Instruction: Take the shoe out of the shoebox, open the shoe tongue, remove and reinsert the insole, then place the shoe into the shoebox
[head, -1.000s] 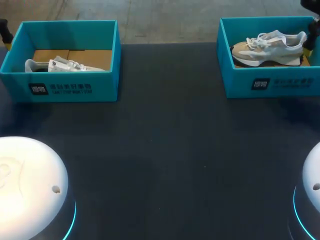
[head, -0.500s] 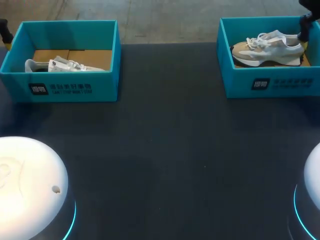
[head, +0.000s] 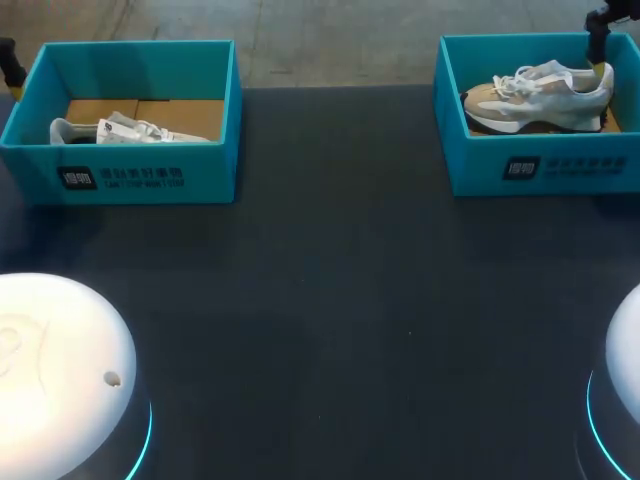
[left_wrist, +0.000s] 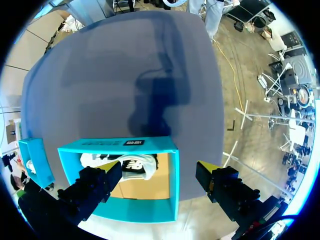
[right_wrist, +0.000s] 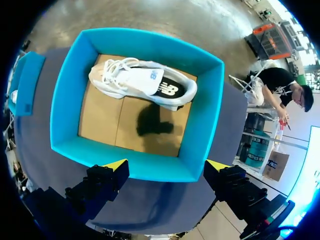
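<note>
Two teal shoeboxes stand at the table's far side. The right shoebox (head: 540, 160) holds a white and beige sneaker (head: 540, 92) standing on its sole. In the right wrist view my right gripper (right_wrist: 167, 171) hovers open above this box's near wall (right_wrist: 135, 162), with the sneaker (right_wrist: 142, 82) ahead of it and nothing between the fingers. The left shoebox (head: 125, 175) holds a white shoe (head: 120, 130). My left gripper (left_wrist: 160, 176) hangs open over that box (left_wrist: 120, 212), above its shoe (left_wrist: 127, 165). Only dark bits of each arm show in the head view.
The dark table (head: 330, 300) stretches wide between and in front of the boxes. White rounded arm bases (head: 55, 370) sit at the near left and near right corners. A dark part of my right arm (head: 598, 22) pokes in above the right box's back corner.
The dark part of my right arm over the right box has shifted down and toward the box's back edge. The left side and both shoes have not moved.
</note>
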